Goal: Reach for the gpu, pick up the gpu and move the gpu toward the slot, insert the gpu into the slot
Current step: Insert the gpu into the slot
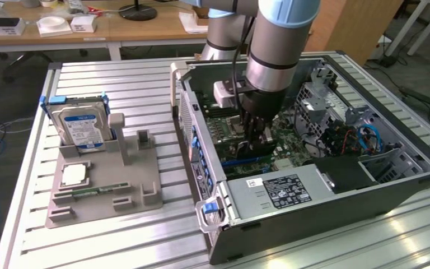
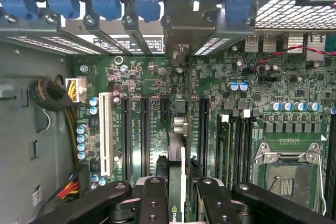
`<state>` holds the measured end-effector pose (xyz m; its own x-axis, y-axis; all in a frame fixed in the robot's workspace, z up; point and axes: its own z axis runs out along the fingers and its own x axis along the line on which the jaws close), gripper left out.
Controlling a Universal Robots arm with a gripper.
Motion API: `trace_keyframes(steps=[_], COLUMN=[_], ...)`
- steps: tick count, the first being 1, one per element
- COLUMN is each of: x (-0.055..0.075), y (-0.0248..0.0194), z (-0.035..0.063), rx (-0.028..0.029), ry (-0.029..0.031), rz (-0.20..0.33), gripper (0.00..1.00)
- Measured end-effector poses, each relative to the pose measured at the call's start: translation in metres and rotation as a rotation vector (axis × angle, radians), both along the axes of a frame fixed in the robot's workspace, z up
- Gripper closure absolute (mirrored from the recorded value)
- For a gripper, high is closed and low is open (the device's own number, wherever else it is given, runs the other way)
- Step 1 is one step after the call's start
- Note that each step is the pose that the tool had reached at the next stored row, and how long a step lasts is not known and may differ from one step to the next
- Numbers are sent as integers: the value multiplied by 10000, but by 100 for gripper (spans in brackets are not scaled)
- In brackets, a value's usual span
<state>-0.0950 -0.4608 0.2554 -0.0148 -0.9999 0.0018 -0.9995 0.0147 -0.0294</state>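
tool (image 2: 177, 192) clamped on thin flat gpu (image 2: 176, 156) | edge-on above green motherboard (image 2: 252, 98) slots

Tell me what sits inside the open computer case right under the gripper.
Under the gripper, whose jaws clamp the thin dark gpu card edge-on, lies the green motherboard with black expansion slots. The card hides the slot directly beneath it.

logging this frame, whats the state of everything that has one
gpu: held edge-on between the fingers, above the motherboard slots
gripper: shut on gpu, inside the case
case: side open
hard drive: upright in its holder
cpu socket: empty
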Motion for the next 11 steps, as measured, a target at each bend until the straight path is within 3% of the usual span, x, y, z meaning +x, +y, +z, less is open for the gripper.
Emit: trace_keyframes(steps=[11], x=[-7], y=[0], z=[-53], rx=[-2], ry=[1], rz=[0], gripper=[74])
